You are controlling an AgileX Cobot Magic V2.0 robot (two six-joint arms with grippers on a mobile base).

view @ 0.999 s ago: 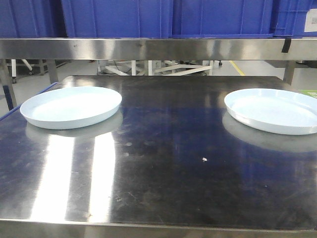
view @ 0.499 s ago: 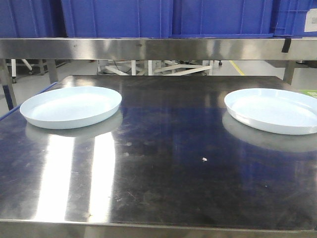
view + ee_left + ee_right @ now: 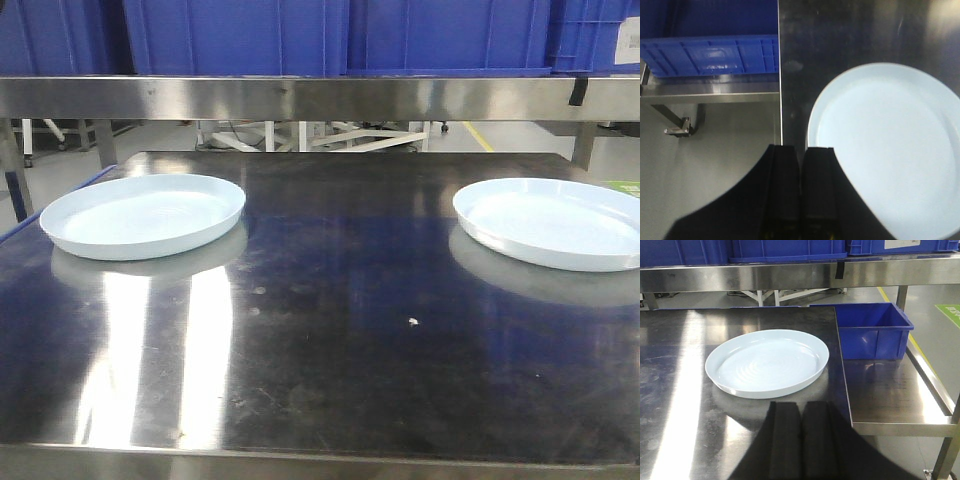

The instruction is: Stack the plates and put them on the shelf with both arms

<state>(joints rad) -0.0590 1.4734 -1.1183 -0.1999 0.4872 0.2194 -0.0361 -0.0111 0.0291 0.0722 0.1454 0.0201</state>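
Two pale bluish-white plates lie apart on the steel table [image 3: 340, 330]: one plate [image 3: 143, 214] at the left, the other plate [image 3: 555, 222] at the right, cut by the frame edge. Neither gripper shows in the front view. In the left wrist view my left gripper [image 3: 800, 148] is shut and empty, hovering at the near-left rim of the left plate [image 3: 890, 145], over the table's edge. In the right wrist view my right gripper [image 3: 801, 404] is shut and empty, just short of the right plate [image 3: 767, 363]. The steel shelf [image 3: 320, 97] runs above the table's far side.
Blue bins [image 3: 330, 35] stand along the top of the shelf. A blue bin [image 3: 871, 330] sits on a lower steel ledge [image 3: 890, 395] right of the table. Another blue bin [image 3: 710, 55] sits beyond the table's left edge. Floor lies past both sides.
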